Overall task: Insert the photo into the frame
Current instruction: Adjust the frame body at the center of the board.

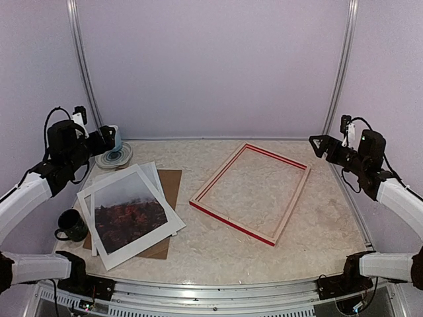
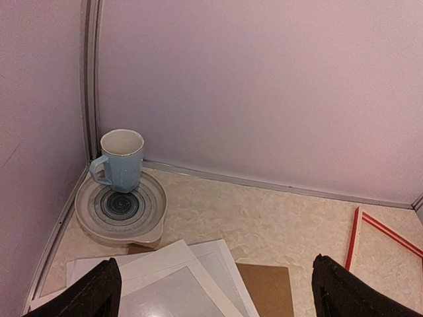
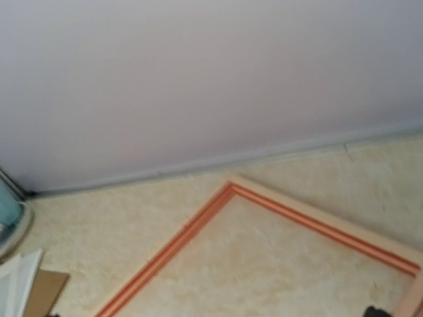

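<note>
The photo [image 1: 129, 214] lies flat on the left side of the table [image 1: 317, 221], picture side up. It has grey sky at the top and dark red ground below. A white mat [image 1: 173, 224] sits around it like a border. Another white sheet [image 1: 151, 169] and a brown board [image 1: 170, 181] stick out from under the pile.

The frame [image 1: 231, 223] lies flat right of the middle of the table, well apart from the photo. It is turned at a slant. I see pale wood on top and red along its edges, and the table shows through it.

A black mug [image 1: 71, 224] stands just beside the left edge of the pile. In the far left corner a blue mug [image 2: 122, 158] stands on a round plate [image 2: 86, 218].

My left claw [image 2: 221, 294] hangs in the air near the blue mug, spread wide and holding nothing. My right claw [image 1: 317, 145] is up in the air at the far right, past the frame. It is spread wide too and holds nothing.
</note>
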Action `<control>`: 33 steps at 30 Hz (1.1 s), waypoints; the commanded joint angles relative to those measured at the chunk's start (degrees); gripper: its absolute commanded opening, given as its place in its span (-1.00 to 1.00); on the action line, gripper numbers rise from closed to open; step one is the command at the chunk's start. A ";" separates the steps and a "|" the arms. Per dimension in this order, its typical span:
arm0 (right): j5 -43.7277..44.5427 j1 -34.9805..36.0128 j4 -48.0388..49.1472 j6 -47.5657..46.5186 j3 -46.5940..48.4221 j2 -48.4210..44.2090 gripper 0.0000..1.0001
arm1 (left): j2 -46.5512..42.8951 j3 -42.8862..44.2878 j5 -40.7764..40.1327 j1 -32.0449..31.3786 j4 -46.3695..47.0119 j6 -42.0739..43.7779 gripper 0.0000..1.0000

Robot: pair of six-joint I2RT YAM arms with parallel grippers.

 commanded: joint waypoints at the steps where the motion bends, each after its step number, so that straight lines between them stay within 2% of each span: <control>1: 3.46 0.49 -8.34 0.94 4.58 3.86 0.98 | -0.70 -0.04 -0.32 -0.23 -0.99 4.06 0.98; 3: 4.66 0.49 -10.85 0.60 5.87 5.38 0.99 | -2.71 -3.12 -0.70 0.64 3.84 4.57 0.98; 5: 4.80 0.53 -12.40 0.40 6.19 6.26 0.98 | -4.53 -4.80 -1.75 2.95 4.50 4.04 0.98; 7: 5.41 0.57 -13.32 0.43 6.27 6.71 0.98 | -4.21 -3.37 -2.41 4.38 1.54 4.54 0.98; 11: 6.53 0.65 -15.42 0.01 6.96 7.80 0.98 | 0.43 2.30 -10.26 3.32 -5.08 3.31 0.98; 14: 6.54 0.62 -16.08 -0.17 7.41 8.37 0.98 | 2.04 3.65 -6.66 3.44 -6.58 -1.40 0.98; 17: 7.04 0.71 -16.17 -0.04 7.33 8.38 0.98 | 1.74 2.60 3.63 4.50 -4.57 1.88 0.98; 22: 8.28 0.75 -18.53 0.12 8.09 9.82 0.98 | 3.21 3.41 4.78 4.17 -5.11 -1.34 0.98; 25: 8.97 0.90 -19.83 0.16 8.26 11.01 0.98 | 4.87 4.74 4.31 1.26 -4.85 -1.86 0.98; 33: 11.49 1.49 -22.05 1.15 8.20 13.13 0.98 | 11.29 7.46 -3.06 -11.78 2.01 1.14 0.98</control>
